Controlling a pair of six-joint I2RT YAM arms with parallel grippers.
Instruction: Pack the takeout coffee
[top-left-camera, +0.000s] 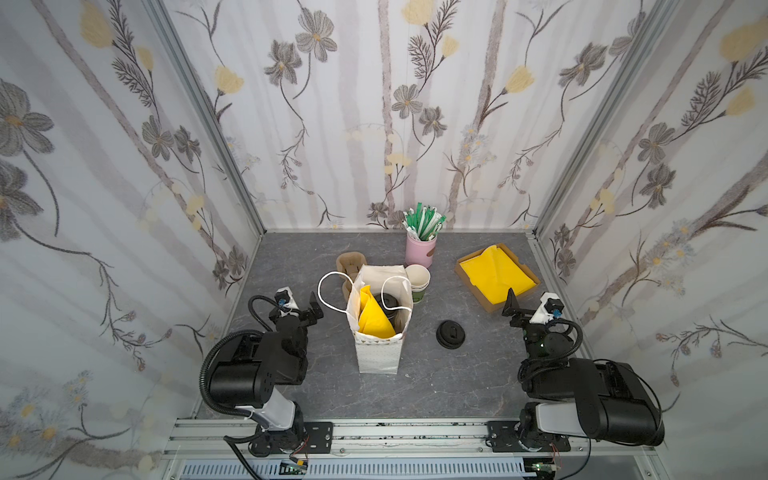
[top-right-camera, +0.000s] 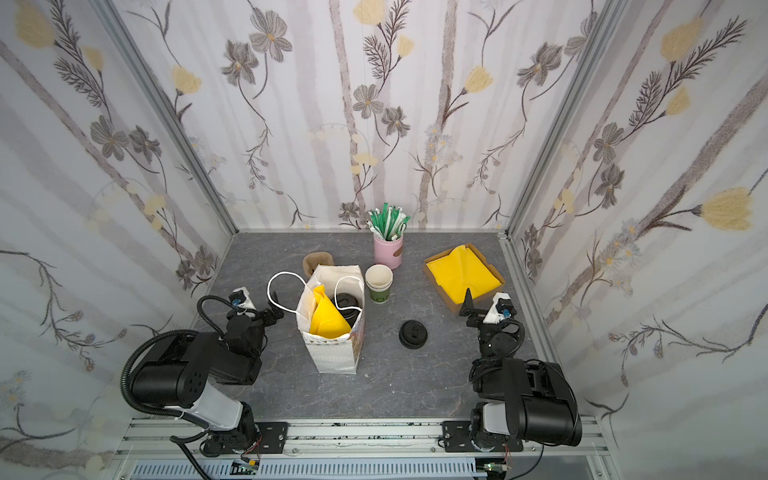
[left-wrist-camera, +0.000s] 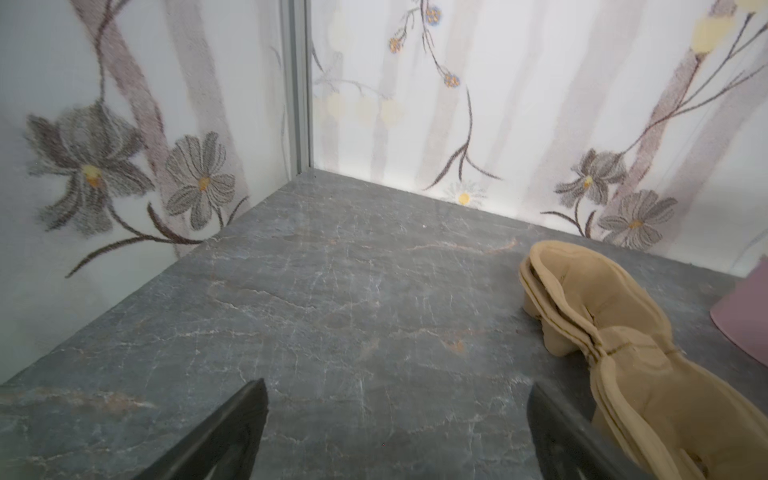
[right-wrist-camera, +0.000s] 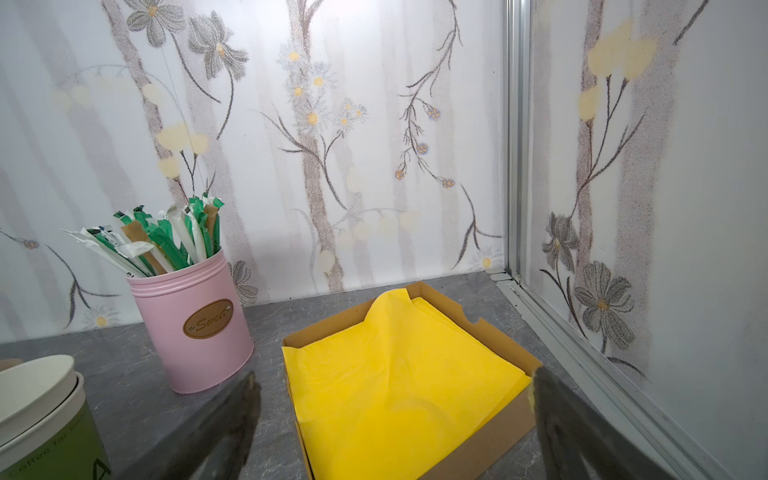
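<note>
The takeout coffee (top-left-camera: 384, 302) sits lid-up inside the white handled bag (top-left-camera: 377, 353). In both top views only its black domed lid shows, with a yellow napkin (top-left-camera: 374, 318) leaning just beside it and a handle loop crossing over it. It is near the left gripper (top-left-camera: 316, 309), on that gripper's right, and well to the left of the right gripper (top-left-camera: 511, 307); neither gripper touches it.

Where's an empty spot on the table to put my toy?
Biggest bare patch: table front, between the white bag, the loose black lid and the near rail. Also the far left corner beside the brown carriers. Crowded behind the bag: carriers, cup stack, pink tin.
</note>
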